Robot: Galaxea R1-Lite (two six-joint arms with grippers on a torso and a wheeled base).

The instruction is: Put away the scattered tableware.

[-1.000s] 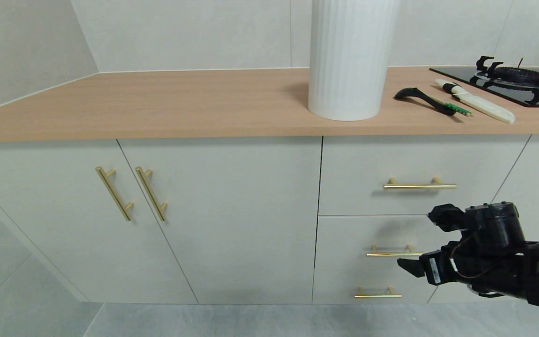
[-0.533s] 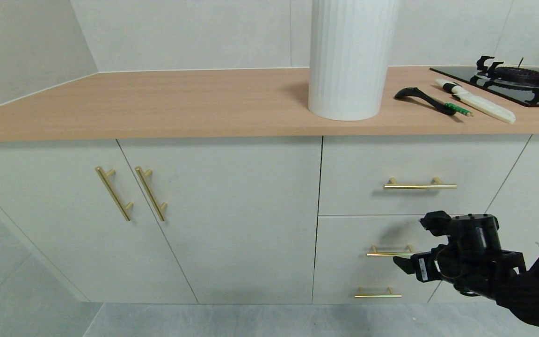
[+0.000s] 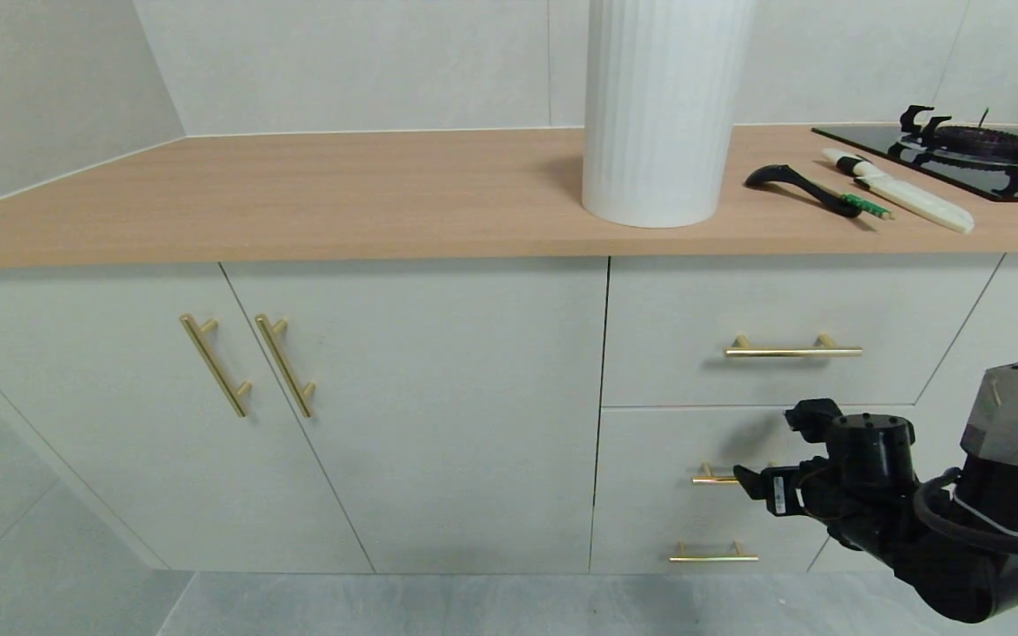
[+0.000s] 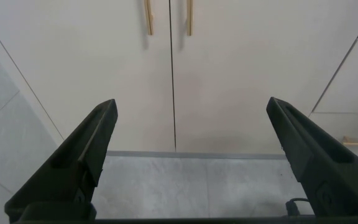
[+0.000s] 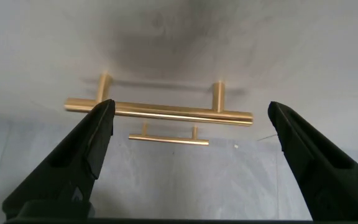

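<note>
On the wooden counter [image 3: 341, 190] at the right lie a black ladle [image 3: 796, 184], a green-tipped utensil [image 3: 867, 207] and a white knife [image 3: 902, 201]. My right gripper [image 3: 774, 446] is open, low in front of the drawer stack, right at the middle drawer's gold handle [image 3: 710, 480]. In the right wrist view that handle [image 5: 160, 112] runs straight across between the spread fingers [image 5: 79, 162], close ahead and untouched. My left gripper [image 4: 191, 162] is open and holds nothing, facing the bottom of the double cabinet doors [image 4: 173, 74].
A tall white ribbed cylinder [image 3: 657, 115] stands on the counter left of the utensils. A black gas hob [image 3: 977, 150] is at the far right. Top drawer handle [image 3: 792, 352] and bottom handle [image 3: 712, 556] are shut flush. Grey tiled floor [image 3: 474, 605] below.
My right gripper has moved left and closer to the middle drawer's handle, now covering its right end. More of the right arm has come into the head view. Nothing on the counter moved.
</note>
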